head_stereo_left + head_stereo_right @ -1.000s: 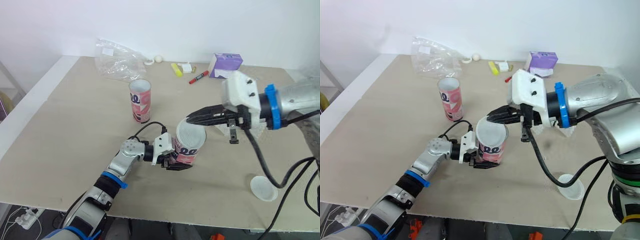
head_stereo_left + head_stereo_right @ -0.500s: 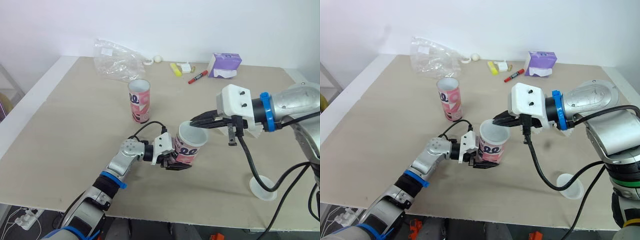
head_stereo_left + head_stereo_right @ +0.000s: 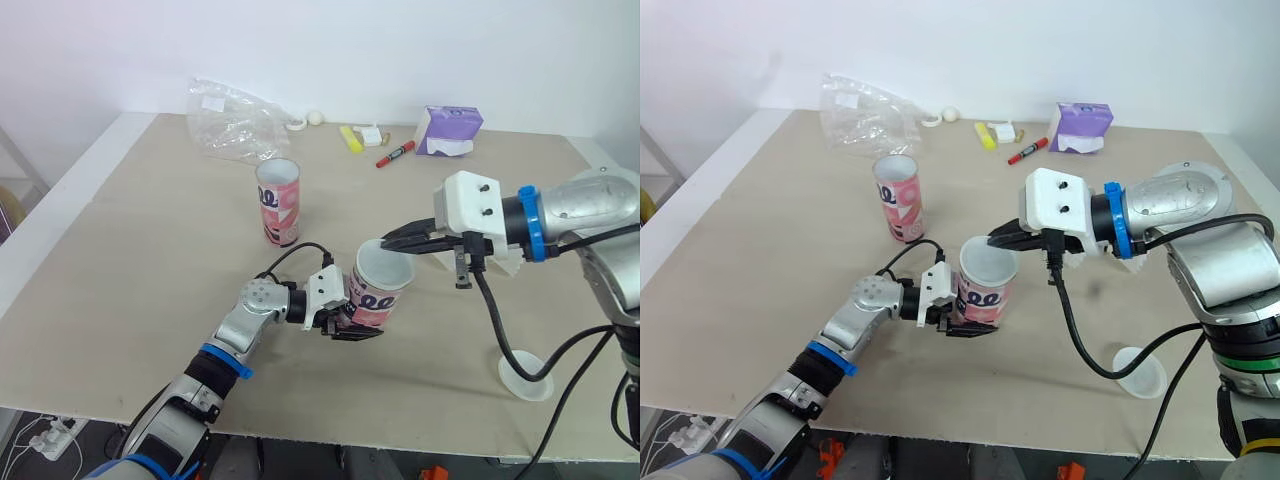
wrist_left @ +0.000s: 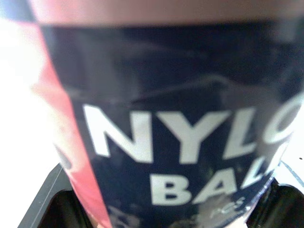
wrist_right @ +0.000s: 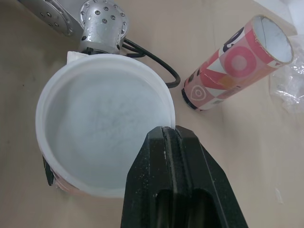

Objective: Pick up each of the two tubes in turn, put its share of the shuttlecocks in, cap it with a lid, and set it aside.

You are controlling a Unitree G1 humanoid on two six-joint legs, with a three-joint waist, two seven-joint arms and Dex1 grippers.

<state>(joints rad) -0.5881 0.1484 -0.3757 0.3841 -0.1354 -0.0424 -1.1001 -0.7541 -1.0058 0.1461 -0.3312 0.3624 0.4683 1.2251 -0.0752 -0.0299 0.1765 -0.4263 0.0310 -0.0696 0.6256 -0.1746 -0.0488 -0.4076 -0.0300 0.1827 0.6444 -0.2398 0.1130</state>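
Beige table [image 3: 120, 250], white wall. L gripper [image 3: 350, 322] clamped tube [image 3: 375, 303] front-centre, upright. R gripper [image 3: 385, 240] pinched lid [image 5: 95, 118] rim atop tube. Best: press lid flat & even, tube held steady.

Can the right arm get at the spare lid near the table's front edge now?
Probably not yet: its jaws are shut on the lid over the held tube. The spare lid itself lies in the open on that arm's side.

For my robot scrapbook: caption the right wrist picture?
Right gripper holds a white lid on the pink tube, second tube nearby.
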